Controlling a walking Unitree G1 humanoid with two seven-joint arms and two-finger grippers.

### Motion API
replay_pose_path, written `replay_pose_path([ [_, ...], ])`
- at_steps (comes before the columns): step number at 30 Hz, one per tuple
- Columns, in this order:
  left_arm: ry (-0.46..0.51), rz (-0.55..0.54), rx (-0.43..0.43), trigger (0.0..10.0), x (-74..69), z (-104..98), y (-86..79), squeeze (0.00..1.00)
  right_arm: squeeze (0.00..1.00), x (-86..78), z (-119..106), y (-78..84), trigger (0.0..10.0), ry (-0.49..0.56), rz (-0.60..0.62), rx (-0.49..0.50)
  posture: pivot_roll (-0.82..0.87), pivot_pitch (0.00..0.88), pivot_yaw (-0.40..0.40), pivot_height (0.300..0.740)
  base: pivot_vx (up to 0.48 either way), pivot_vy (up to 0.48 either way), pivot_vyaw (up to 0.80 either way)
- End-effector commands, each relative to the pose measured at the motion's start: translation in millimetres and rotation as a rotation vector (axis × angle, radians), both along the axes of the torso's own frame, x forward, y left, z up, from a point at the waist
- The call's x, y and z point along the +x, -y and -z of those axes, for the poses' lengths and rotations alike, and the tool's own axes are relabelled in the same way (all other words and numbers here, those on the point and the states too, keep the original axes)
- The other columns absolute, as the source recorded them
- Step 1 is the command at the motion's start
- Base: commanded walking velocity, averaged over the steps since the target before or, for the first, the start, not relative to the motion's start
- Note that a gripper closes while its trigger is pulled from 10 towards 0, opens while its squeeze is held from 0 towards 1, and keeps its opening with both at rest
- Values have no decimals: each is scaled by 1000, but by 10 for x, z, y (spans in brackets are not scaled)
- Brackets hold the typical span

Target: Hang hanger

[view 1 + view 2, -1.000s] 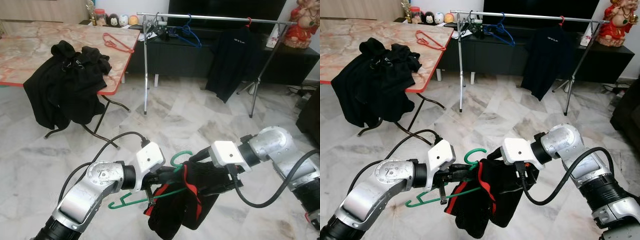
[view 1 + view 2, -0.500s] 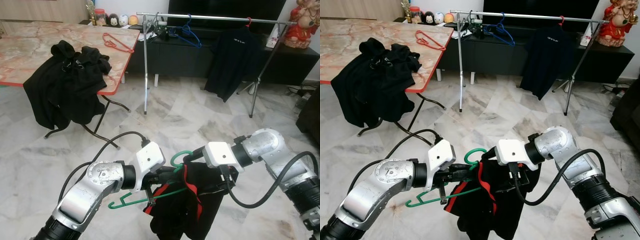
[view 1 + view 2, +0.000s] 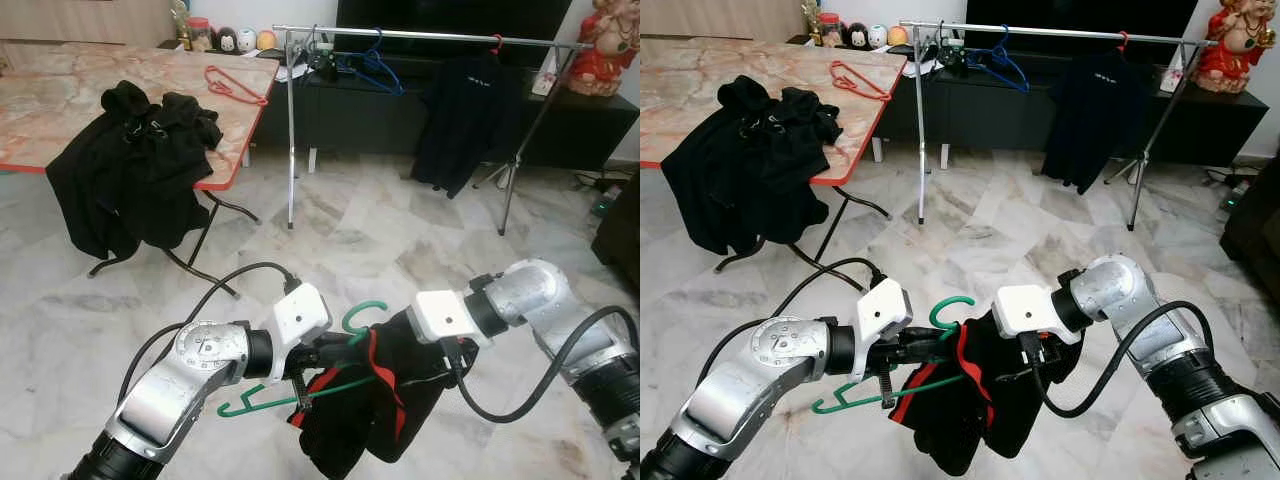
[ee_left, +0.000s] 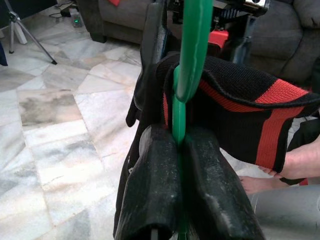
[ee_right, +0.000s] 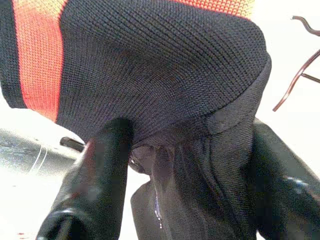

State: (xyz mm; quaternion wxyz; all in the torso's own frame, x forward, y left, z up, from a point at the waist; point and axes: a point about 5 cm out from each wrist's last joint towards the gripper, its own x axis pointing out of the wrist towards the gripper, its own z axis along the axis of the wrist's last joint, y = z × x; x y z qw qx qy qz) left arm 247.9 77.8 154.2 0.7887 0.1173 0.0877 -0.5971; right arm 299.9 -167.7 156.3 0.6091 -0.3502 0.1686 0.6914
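Left gripper (image 3: pixel 312 352) clamps the green hanger (image 3: pixel 300 392); right gripper (image 5: pixel 185 165), fingers apart, tugs the black-and-red garment (image 3: pixel 375 400) on. Clothes rail (image 3: pixel 430 36) stands well apart; hanging remains.

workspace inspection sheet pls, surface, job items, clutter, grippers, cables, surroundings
surface: pale marble floor; marble-topped folding table at the robot's left.
job's things: green hanger carrying a black garment with red trim, held low in front of the robot; clothes rack ahead, with a blue hanger and a black shirt on its rail.
clutter: black clothes draped over the table edge; red hanger on the tabletop.
grippers: left gripper shut on the green hanger's stem; right gripper, fingers apart, around the garment's collar.
cables: black cable looping over the left arm, another under the right arm.
surroundings: dark TV cabinet behind the rack; a person's bare foot on the floor.
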Motion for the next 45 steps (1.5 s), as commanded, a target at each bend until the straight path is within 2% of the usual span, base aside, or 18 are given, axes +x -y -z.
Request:
replay_pose_path([
  [1, 58, 32, -18, 10000, 5, -151, 61, 0, 0, 27, -28, -4, 0, 13, -7, -15, -8, 0, -114, 716, 0, 0, 0],
  [26, 77, 25, -26, 10000, 30, -174, 89, 0, 0, 34, -22, -54, 0, 21, -8, -2, -3, 0, -114, 716, 0, 0, 0],
  [42, 79, -5, 30, 10000, 68, -97, 80, 0, 0, 5, 24, -71, 0, 17, -13, -10, -1, 0, -105, 716, 0, 0, 0],
  [43, 79, -6, 30, 10000, 71, -96, 78, 255, 0, 4, 25, -70, 0, 17, -14, -11, -1, 0, -105, 716, 0, 0, 0],
  [44, 80, -6, 31, 10000, 72, -96, 78, 255, 0, 3, 25, -70, 0, 17, -14, -11, -1, 0, -105, 716, 0, 0, 0],
  [45, 81, -6, 32, 10000, 72, -96, 77, 1000, 0, 4, 25, -70, 0, 18, -14, -12, -1, 0, -105, 716, 0, 0, 0],
])
